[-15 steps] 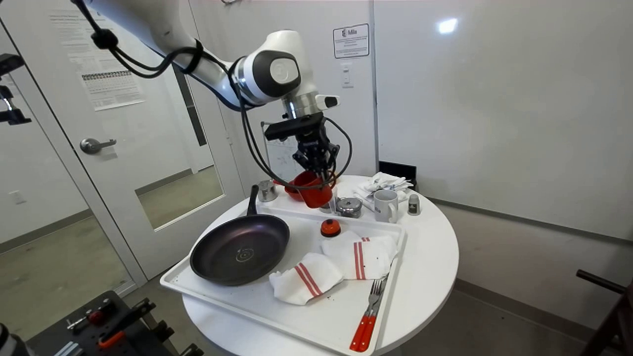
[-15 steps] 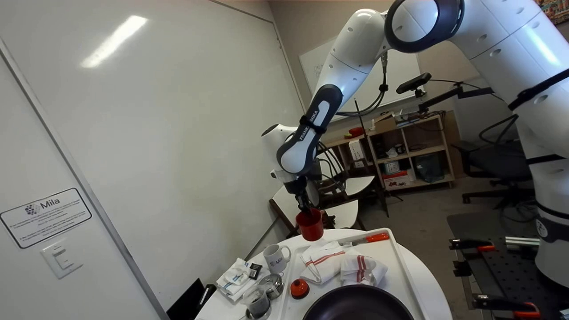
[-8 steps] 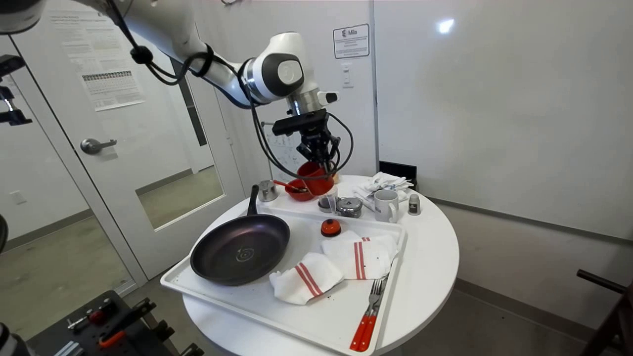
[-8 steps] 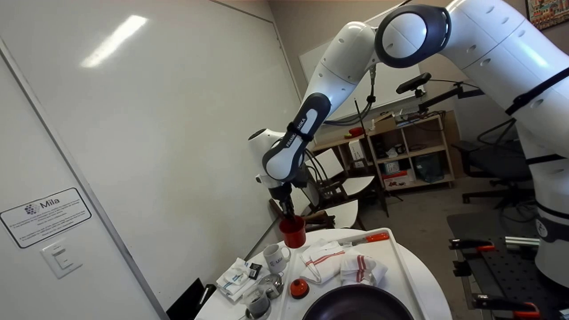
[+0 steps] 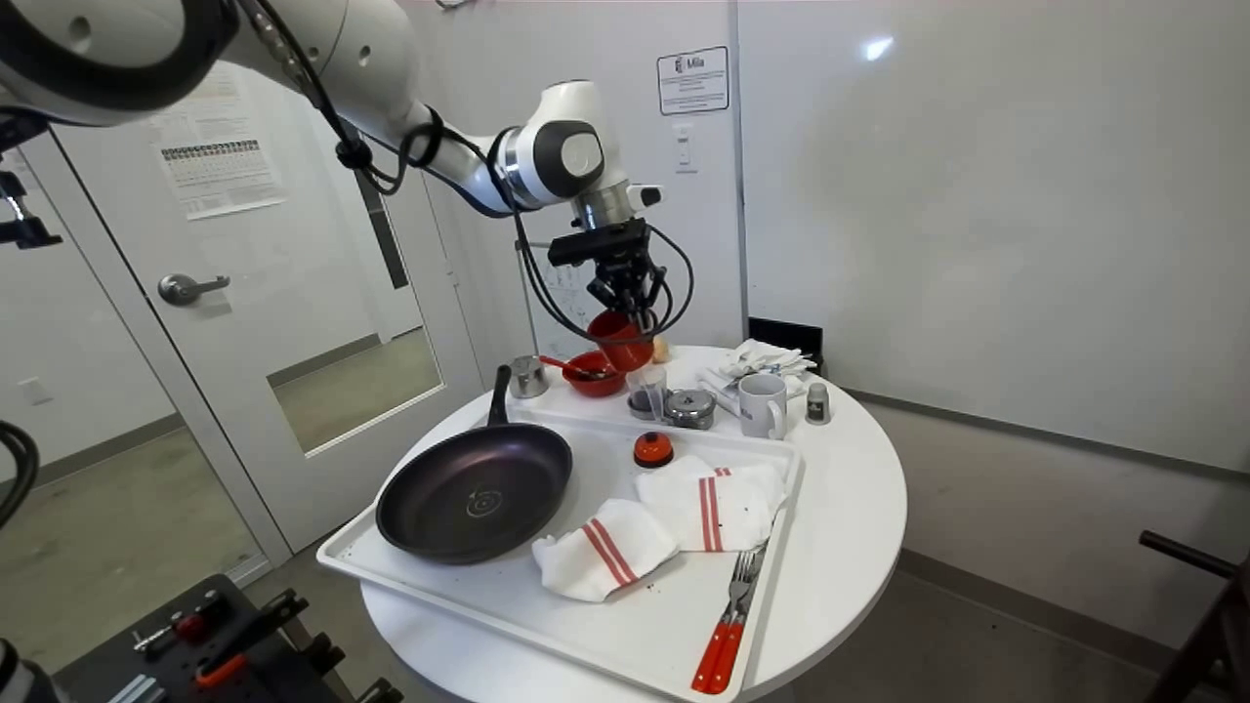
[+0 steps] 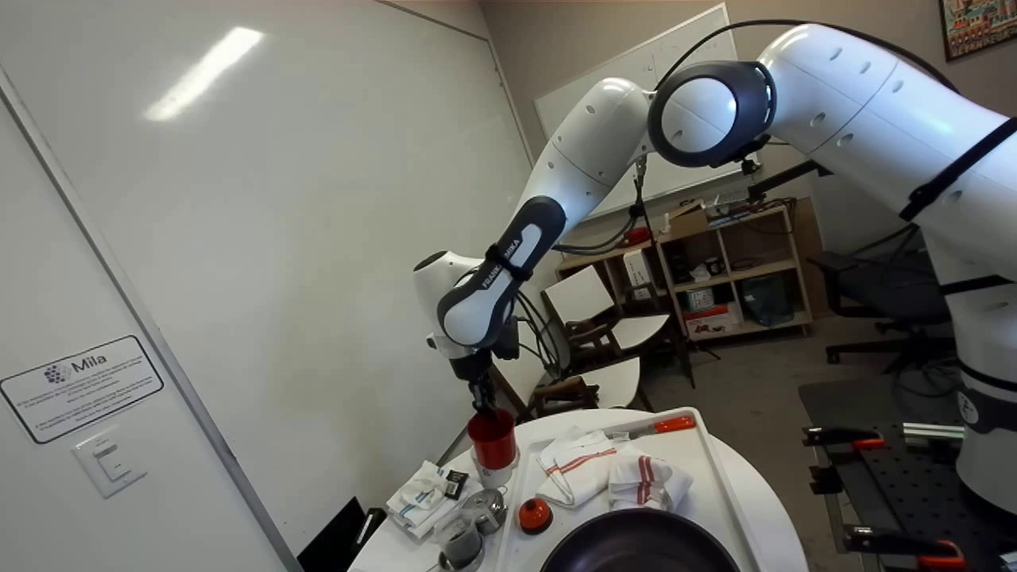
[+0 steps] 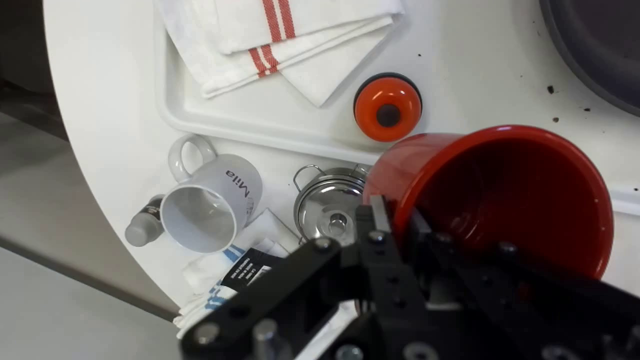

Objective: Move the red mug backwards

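Note:
The red mug point(image 5: 613, 344) hangs tilted in the air above the far part of the round white table in an exterior view. It also shows in an exterior view point(image 6: 493, 442), in front of the white mug. In the wrist view the mug point(image 7: 520, 190) is large at the right, with its opening facing the camera. My gripper point(image 7: 396, 217) is shut on its wall, one finger inside the rim and one outside. The gripper also shows in both exterior views point(image 5: 640, 318) point(image 6: 485, 407), above the mug. The mug's handle is not clearly visible.
A white tray point(image 5: 586, 630) holds the black frying pan point(image 5: 474, 493), folded towels point(image 5: 708, 503), an orange-red timer point(image 5: 652, 450) and red-handled cutlery point(image 5: 723, 635). Behind it stand a red bowl point(image 5: 594, 381), a glass point(image 5: 645, 392), a small metal pot point(image 5: 690, 410) and the white mug point(image 5: 762, 404).
The gripper has carried the red mug away from the tray, over the back of the table. In an exterior view it moved left and down, and it now overlaps the white mug there.

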Tool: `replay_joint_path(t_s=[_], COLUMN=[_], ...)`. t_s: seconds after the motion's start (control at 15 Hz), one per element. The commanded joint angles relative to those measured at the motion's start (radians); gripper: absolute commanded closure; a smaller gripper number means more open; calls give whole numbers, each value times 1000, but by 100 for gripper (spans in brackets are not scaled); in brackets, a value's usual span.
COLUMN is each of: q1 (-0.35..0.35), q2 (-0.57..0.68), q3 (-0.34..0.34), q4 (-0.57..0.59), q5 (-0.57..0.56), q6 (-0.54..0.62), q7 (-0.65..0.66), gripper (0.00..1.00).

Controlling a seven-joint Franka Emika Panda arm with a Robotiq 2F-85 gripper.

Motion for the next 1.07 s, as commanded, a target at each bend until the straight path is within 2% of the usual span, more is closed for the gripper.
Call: replay_joint_path(t_s=[0.0,0.27,0.47,1.0], q1=[24,49,62,49], q2=[95,173,204,204], q3=[9,23,29,34], q4=[154,250,274,211], q5=[13,17,22,42], q6=[-83,-133,-162,-130], q7=[-26,-21,-16,-10], gripper=[98,98,98,98])
